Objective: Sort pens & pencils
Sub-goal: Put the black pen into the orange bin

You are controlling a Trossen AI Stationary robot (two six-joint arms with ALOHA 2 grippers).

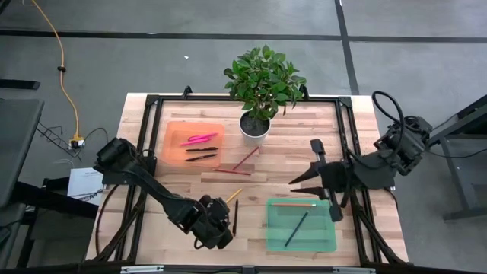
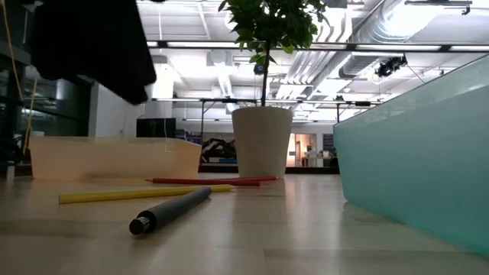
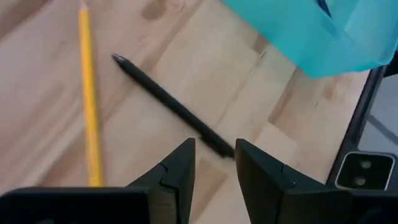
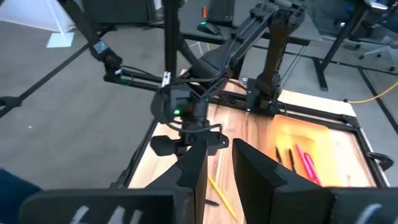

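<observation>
A dark pen (image 3: 168,102) and a yellow pencil (image 3: 89,106) lie flat on the wooden table near the green tray (image 1: 300,227). My left gripper (image 3: 214,158) hovers partly open above the table, just to the left of the pen, not touching it. The orange tray (image 1: 194,142) holds pink and dark pens. The green tray holds an orange-tan pencil (image 1: 293,204) and a long dark one (image 1: 297,228). Two red pencils (image 1: 242,162) lie by the plant pot (image 1: 255,127). My right gripper (image 1: 298,181) hangs partly open, high above the table, with nothing between its fingers.
The potted plant stands at the table's far middle, between the trays. A black frame (image 1: 152,106) runs around the tabletop. In the low view the pen (image 2: 172,210) lies in front of the yellow pencil (image 2: 145,194), with the green tray's wall (image 2: 420,153) close on the right.
</observation>
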